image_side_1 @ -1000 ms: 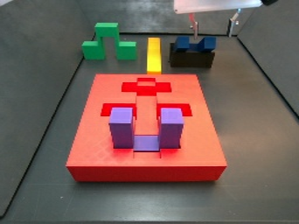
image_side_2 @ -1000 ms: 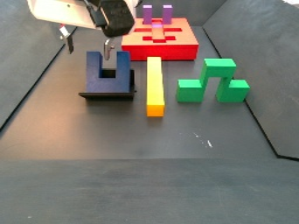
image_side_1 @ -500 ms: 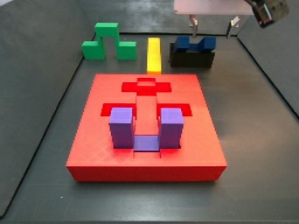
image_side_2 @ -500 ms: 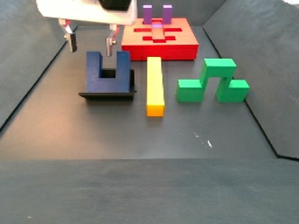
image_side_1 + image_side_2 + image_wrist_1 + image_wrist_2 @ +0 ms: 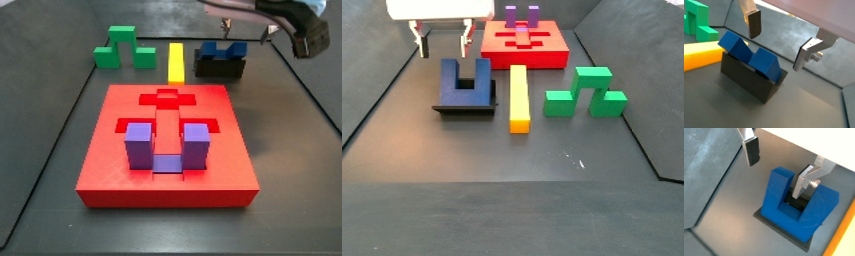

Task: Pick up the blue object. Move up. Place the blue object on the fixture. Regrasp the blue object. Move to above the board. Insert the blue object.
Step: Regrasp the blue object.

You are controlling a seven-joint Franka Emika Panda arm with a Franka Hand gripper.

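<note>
Two prongs of the blue object (image 5: 801, 208) (seated in the fixture (image 5: 747, 80)) sit below the wide-open, empty pincer (image 5: 777, 165).

Even, soft overhead light; faint shadows; end effector (image 5: 249, 27) free of motion blur.

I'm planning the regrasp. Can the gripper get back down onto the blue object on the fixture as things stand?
Probably yes: the gripper hangs open just above the blue object, which rests in the fixture with nothing over it.
</note>
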